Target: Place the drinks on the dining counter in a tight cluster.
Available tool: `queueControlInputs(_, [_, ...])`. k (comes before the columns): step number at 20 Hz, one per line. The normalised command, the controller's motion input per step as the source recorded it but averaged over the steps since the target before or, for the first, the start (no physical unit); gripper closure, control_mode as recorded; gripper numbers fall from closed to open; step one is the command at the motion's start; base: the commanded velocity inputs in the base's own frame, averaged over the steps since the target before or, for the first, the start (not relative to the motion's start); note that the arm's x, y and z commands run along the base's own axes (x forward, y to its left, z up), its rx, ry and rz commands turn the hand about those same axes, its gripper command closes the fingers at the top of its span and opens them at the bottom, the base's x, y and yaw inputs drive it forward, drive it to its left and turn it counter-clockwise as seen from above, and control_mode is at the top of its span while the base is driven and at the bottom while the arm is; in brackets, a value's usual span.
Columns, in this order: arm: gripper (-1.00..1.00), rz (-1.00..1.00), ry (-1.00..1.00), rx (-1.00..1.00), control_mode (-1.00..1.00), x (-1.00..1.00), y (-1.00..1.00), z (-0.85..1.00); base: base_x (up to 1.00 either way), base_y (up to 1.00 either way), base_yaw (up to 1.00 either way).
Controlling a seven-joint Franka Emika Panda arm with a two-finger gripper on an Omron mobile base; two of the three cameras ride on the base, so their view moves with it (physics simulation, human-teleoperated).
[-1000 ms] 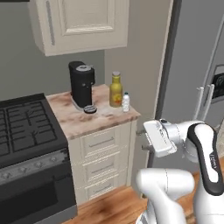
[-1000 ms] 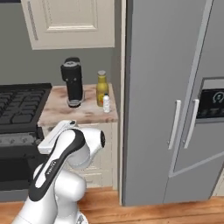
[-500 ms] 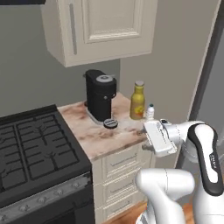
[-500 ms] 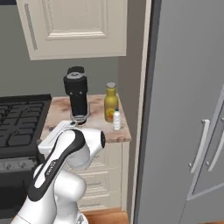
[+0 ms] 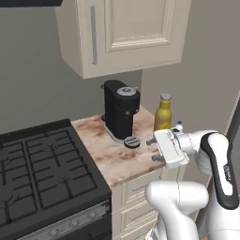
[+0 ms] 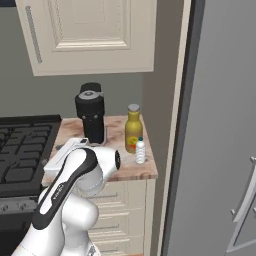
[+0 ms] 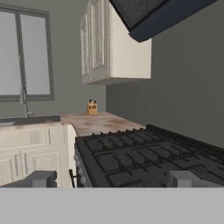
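Two drinks stand on the small marble counter (image 5: 119,161) beside the stove. The fat yellow-amber bottle (image 5: 162,113) (image 6: 132,129) with a grey cap is upright to the right of the black coffee machine (image 5: 121,112) (image 6: 91,113). The tiny clear water bottle (image 5: 178,126) (image 6: 140,151) with a blue cap stands just in front of it, near the counter's right edge. My gripper (image 5: 153,150) (image 7: 113,179) hovers over the counter's front right part, pointing left towards the stove. It is open, its fingertips (image 7: 42,178) wide apart and empty. The dining counter is out of view.
A black gas stove (image 5: 37,173) (image 7: 144,153) adjoins the counter on the left. Cream wall cabinets (image 5: 126,33) hang above. A grey refrigerator (image 6: 220,125) stands to the right. Past the stove lies another counter with a knife block (image 7: 92,107) and a sink under a window.
The base has driven closer, so the counter, coffee machine and bottles now look larger and nearer. The arm keeps the same pose and the gripper stays open.
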Motion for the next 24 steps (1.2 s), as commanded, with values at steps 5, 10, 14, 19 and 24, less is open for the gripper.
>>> queueControlInputs(5, [-1.00, 0.00, 0.00, 0.00, 1.00, 0.00, 0.00, 0.00, 0.34, 0.20, 0.01])
queueControlInputs(10, [-1.00, 0.00, 0.00, 0.00, 1.00, 0.00, 0.00, 0.00, 0.31, 0.21, 0.00])
queueControlInputs(14, [-1.00, 0.00, 0.00, 0.00, 1.00, 0.00, 0.00, 0.00, 0.27, 0.40, -0.01])
queueControlInputs(19, [-1.00, 0.00, 0.00, 0.00, 1.00, 0.00, 0.00, 0.00, 0.65, 0.16, 0.21])
queueControlInputs(24, [-1.00, 0.00, 0.00, 0.00, 1.00, 0.00, 0.00, 0.00, 0.72, 0.00, 0.33])
